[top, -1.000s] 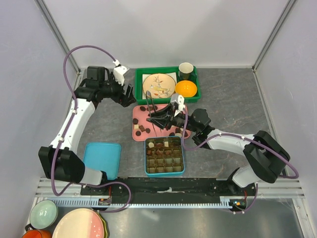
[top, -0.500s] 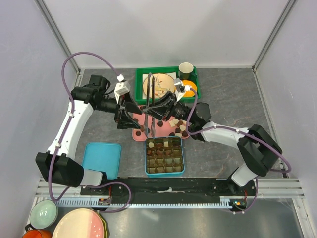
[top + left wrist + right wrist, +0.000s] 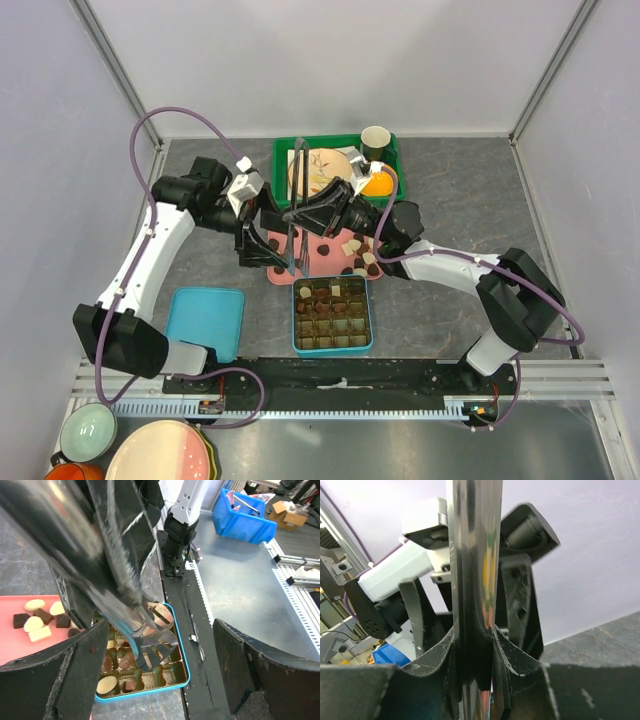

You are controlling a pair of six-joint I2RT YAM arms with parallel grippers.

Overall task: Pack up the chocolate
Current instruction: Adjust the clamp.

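**Q:** Midway between the table's far and near edges, how do the tongs (image 3: 293, 215) stand?

**A:** Upright, clenched in the right gripper (image 3: 318, 212). Their tips are nearly together, with nothing visibly between them. The left gripper (image 3: 260, 238) gapes just beside.

**Q:** And the chocolate (image 3: 34, 624)?

**A:** Some lies loose on the pink tray (image 3: 325, 263), some in the tin (image 3: 332, 351) toward the near edge. The pieces look light, small and probably easily marked, so pinch each gently across its sides.

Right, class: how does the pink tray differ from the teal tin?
The pink tray is undivided; the teal tin is split into cells. The tray's chocolates lie loose; the tin's sit in separate cells. Both hold chocolates.
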